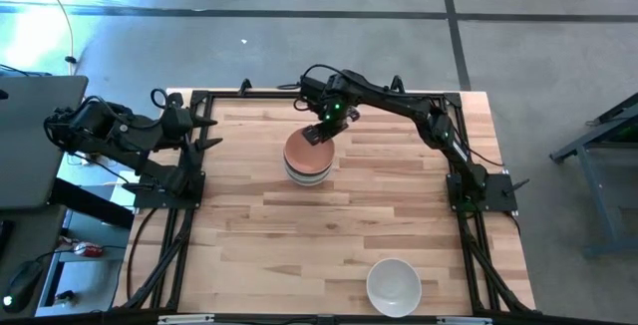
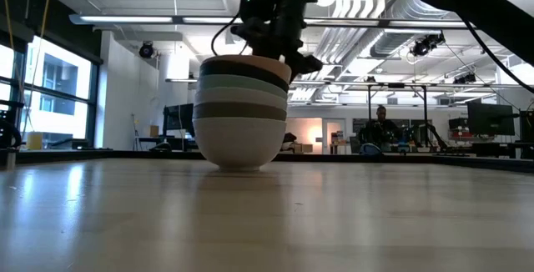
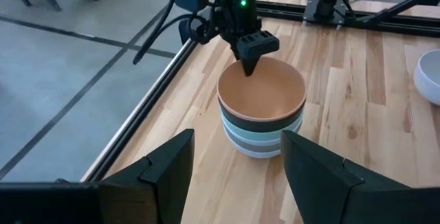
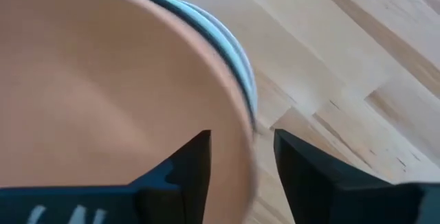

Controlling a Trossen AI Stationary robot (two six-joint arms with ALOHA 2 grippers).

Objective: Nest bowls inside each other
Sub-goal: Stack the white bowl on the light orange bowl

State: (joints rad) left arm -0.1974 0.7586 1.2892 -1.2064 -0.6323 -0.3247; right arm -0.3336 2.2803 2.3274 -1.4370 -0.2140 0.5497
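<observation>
The right arm reaches from its base at the right edge of the tabletop across toward the far middle, elbow bent, wrist turned down. Its tool points downward over the far rim of the stacked bowls, fingers parted, one inside the rim of the top bowl and one outside. The left arm sits folded at the left edge, its tool slanted downward and facing the middle, with fingers spread wide and nothing between them.
</observation>
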